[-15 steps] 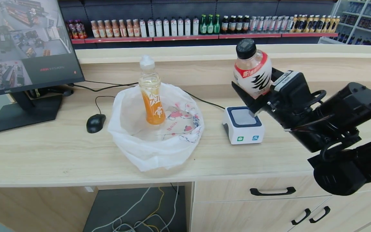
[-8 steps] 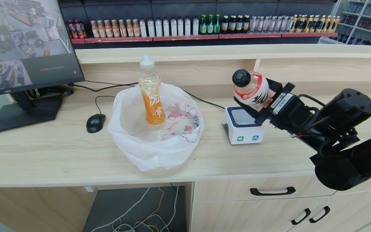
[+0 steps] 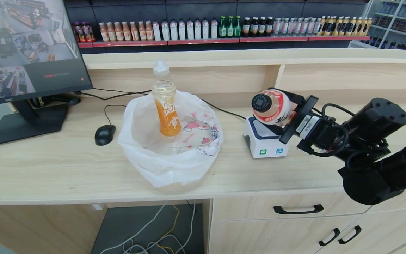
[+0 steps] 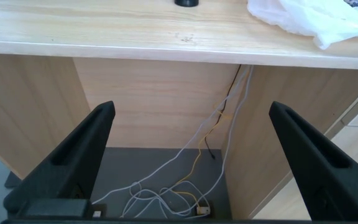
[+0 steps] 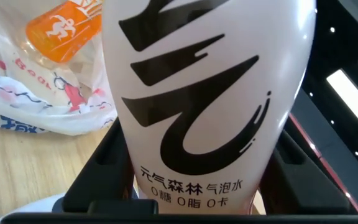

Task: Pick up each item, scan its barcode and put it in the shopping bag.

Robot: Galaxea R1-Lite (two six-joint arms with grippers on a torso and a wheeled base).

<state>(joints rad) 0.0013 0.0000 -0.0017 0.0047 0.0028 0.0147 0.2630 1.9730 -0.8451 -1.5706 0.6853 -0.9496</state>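
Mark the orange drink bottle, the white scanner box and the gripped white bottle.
clear plastic bottle of orange drink (image 3: 168, 120): head view, orange lower body.
white box-shaped barcode scanner (image 3: 270, 145): head view, front face.
white plastic bottle with black cap (image 3: 277, 106): head view, upper body.

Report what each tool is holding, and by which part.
The right tool grips the white, black-capped drink bottle around its body, tilted above the barcode scanner. The left tool is open and holds nothing.
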